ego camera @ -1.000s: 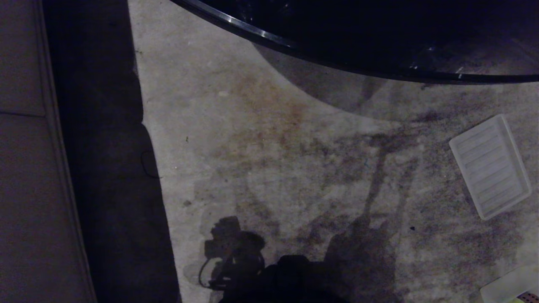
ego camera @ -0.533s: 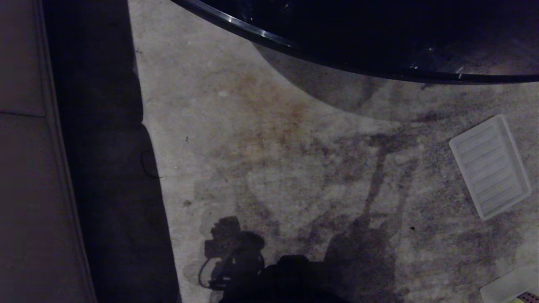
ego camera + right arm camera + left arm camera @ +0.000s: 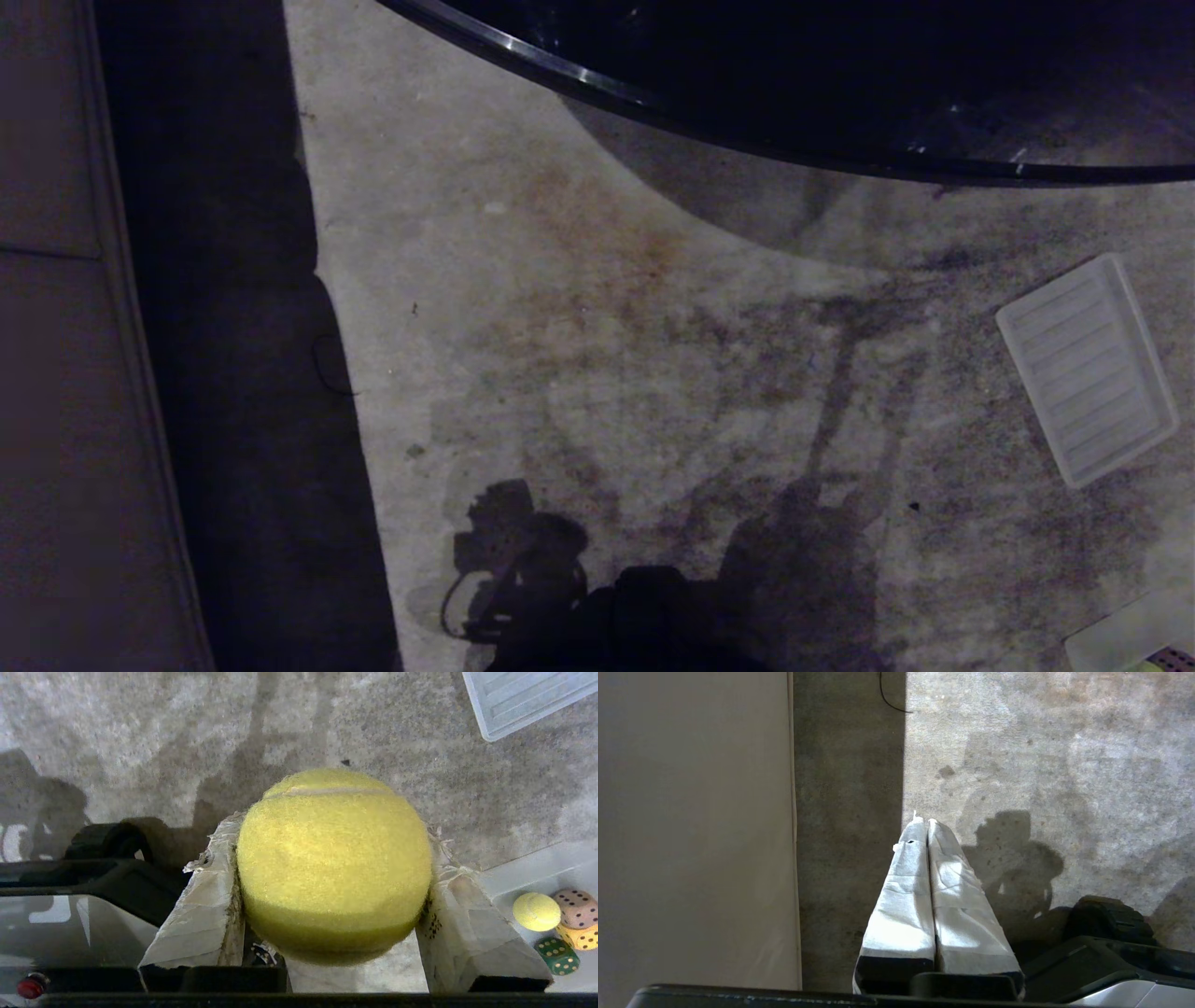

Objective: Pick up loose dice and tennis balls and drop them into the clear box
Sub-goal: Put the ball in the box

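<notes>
My right gripper (image 3: 331, 828) is shut on a fuzzy yellow-green tennis ball (image 3: 334, 863), held above the stained floor between its taped fingers (image 3: 210, 896). Off to one side in the right wrist view lies the clear box (image 3: 528, 868). Inside it are a second tennis ball (image 3: 536, 911), a tan die (image 3: 578, 902), a yellow die (image 3: 581, 937) and a green die (image 3: 557, 955). Only a corner of the box (image 3: 1125, 635) shows in the head view, at the bottom right. My left gripper (image 3: 923, 820) hangs shut and empty over the floor. Neither arm shows in the head view.
The box's whitish ribbed lid (image 3: 1086, 369) lies flat on the floor to the right. A dark round table edge (image 3: 653, 103) curves across the far side. A pale furniture panel (image 3: 56, 373) and its deep shadow run along the left. My own base (image 3: 1111, 952) is below.
</notes>
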{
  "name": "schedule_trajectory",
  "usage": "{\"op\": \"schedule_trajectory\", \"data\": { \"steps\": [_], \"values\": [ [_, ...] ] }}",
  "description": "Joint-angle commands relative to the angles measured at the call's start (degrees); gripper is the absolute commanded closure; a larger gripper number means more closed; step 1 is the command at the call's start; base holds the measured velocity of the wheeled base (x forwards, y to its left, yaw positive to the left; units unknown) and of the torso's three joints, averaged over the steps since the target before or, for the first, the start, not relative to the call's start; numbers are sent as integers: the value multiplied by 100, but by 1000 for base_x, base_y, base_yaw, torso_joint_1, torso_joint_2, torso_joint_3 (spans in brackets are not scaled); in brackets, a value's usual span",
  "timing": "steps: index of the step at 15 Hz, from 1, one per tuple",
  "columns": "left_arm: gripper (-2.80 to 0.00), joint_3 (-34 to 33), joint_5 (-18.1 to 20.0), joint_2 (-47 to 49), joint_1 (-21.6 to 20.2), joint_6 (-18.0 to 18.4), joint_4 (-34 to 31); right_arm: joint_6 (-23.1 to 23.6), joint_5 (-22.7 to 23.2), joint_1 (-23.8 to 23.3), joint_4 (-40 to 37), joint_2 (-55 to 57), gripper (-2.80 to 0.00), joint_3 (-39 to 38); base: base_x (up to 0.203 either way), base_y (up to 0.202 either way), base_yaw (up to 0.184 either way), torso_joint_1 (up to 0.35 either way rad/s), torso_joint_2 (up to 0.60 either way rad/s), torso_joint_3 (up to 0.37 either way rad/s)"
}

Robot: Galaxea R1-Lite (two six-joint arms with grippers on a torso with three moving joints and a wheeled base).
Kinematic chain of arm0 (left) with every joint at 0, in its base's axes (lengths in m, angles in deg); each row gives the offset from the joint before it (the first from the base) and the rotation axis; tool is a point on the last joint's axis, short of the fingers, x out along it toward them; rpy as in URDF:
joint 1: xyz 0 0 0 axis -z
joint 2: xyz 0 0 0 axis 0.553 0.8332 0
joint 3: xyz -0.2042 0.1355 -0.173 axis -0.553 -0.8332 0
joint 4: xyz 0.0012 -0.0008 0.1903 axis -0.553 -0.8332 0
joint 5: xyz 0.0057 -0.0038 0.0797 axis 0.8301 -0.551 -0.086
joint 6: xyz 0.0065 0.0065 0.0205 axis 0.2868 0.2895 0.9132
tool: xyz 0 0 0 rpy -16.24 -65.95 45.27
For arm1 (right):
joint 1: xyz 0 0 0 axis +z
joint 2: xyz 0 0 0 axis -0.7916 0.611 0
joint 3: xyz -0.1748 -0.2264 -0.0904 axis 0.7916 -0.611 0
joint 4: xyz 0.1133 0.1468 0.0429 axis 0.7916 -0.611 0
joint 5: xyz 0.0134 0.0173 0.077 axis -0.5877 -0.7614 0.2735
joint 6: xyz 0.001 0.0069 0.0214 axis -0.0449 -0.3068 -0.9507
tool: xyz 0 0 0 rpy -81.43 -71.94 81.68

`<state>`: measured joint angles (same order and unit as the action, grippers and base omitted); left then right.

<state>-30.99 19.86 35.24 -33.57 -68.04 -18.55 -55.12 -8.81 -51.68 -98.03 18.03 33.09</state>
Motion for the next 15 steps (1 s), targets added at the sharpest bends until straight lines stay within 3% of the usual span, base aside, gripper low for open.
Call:
{"op": "schedule_trajectory", "data": {
  "steps": [1, 10, 15],
  "values": [
    [0, -7, 2, 6, 0, 14, -3, -21, -10, 4, -15, -40, 0, -2, 0, 0, 0, 0, 0, 0],
    [0, -9, 14, 6, 0, 40, 5, -21, -10, 4, -15, -46, 0, 0, 0, 0, 0, 0, 0, 5],
    [0, -9, 28, 6, 0, 128, 5, -21, -10, 4, -15, -40, 0, -2, 0, 0, 0, 2, 3, 164]
  ]
}}
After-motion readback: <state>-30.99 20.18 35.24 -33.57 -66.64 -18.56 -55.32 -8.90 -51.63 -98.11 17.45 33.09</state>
